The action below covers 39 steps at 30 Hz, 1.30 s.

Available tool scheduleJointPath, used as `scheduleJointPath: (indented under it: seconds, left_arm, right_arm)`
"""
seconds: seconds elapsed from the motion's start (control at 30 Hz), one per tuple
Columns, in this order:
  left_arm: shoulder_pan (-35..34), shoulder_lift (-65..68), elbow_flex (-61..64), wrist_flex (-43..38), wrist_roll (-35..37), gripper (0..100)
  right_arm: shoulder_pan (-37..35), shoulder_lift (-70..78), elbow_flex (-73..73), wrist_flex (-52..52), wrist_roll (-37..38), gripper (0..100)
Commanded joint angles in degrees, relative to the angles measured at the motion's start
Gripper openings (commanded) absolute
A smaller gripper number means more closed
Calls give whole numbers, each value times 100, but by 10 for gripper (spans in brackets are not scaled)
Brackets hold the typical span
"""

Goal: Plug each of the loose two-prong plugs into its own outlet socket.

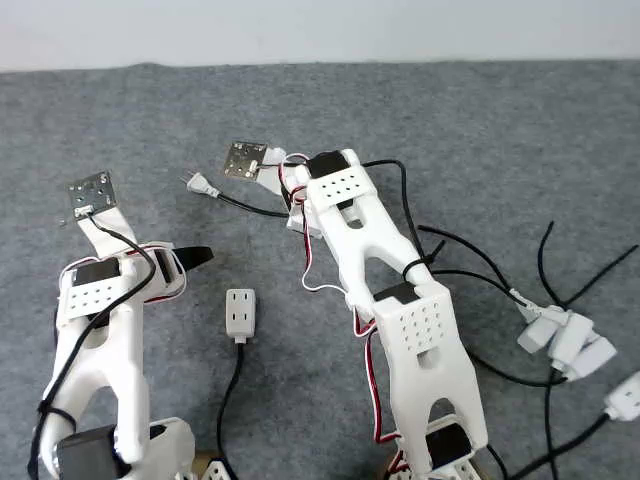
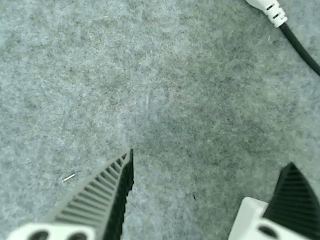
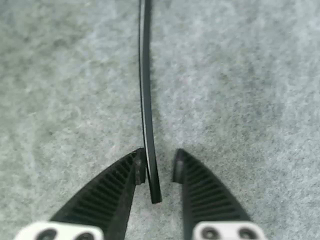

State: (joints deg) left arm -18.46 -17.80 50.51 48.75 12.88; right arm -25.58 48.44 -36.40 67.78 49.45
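A white two-prong plug [image 1: 203,185] lies on the grey carpet at the back, and its black cord [image 1: 250,208] runs right to my right gripper [image 1: 292,212]. In the right wrist view that gripper [image 3: 159,170] is narrowly open. The black cord [image 3: 146,90] passes between its fingers and touches one of them. A white outlet socket block [image 1: 239,311] lies in the middle between the arms. My left gripper [image 1: 188,262] hovers left of it, wide open and empty [image 2: 210,185]. The plug [image 2: 267,7] shows far off in the left wrist view.
A cluster of white plugs and sockets [image 1: 562,338] with tangled black cords lies at the right, and another white piece [image 1: 625,396] sits near the right edge. The socket block's own black cord [image 1: 232,390] runs toward the front edge.
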Motion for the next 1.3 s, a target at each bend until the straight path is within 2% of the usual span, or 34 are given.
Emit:
scheduleJointPath:
  seconds: [0.0, 0.43, 0.8, 1.13, 1.27]
  left_arm:
    - [0, 9, -92, -114, -44, 419]
    - [0, 18, -84, -114, -44, 419]
    - [0, 18, -84, -114, -44, 419]
    - [0, 18, -84, -114, -35, 419]
    - [0, 18, -84, -123, -35, 419]
  right_arm:
    - [110, -13, -413, -84, 53, 8]
    - [119, -268, -598, 611, 18, 9]
    - [145, -1226, -571, 2176, 0, 9]
    - [435, -2360, -563, 2624, -1512, 9]
    - [514, -2923, -563, 3187, -1670, 9]
